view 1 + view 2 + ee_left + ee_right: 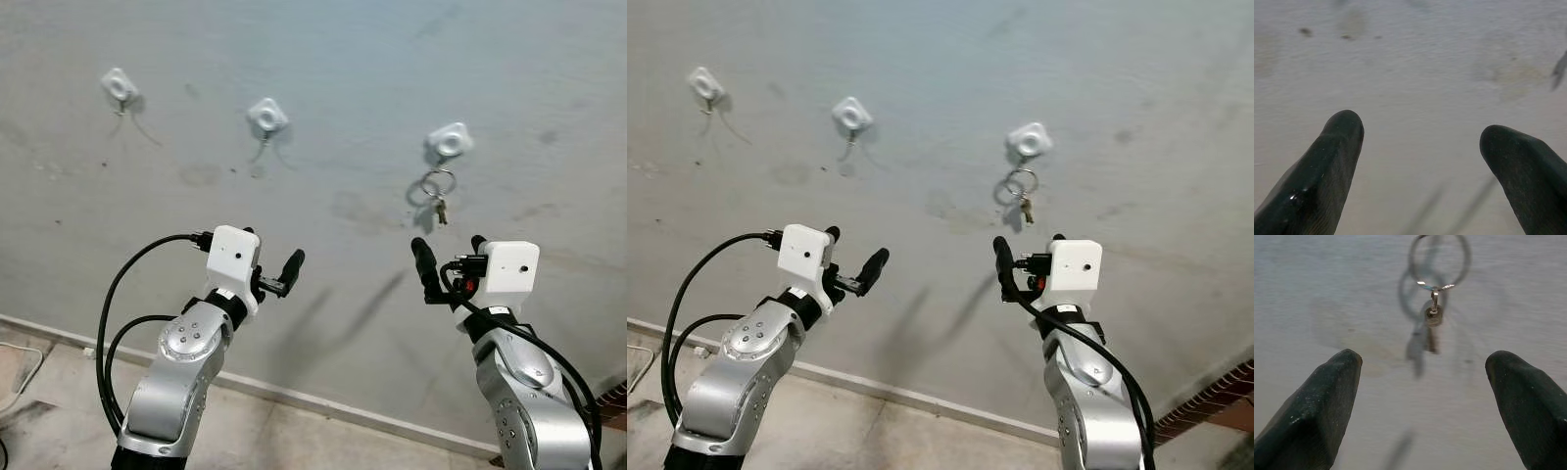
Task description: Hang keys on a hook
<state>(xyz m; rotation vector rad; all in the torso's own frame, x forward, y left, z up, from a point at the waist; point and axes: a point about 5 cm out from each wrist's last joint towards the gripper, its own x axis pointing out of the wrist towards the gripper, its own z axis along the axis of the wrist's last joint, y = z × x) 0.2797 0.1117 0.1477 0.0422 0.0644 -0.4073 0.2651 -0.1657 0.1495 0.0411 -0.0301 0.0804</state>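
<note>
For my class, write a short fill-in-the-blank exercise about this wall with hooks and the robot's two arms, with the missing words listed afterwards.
1. The grey wall carries ____ white plastic hooks.
2. The silver key ring with small keys hangs on the hook farthest to the robot's ____.
3. The right end effector, below the keys, has its black fingers ____.
4. The left end effector holds ____.

Missing words: three; right; open; nothing

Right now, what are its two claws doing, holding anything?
Left gripper: open, holding nothing, facing bare wall.
Right gripper: open, holding nothing; the keys hang on the hook.
</note>
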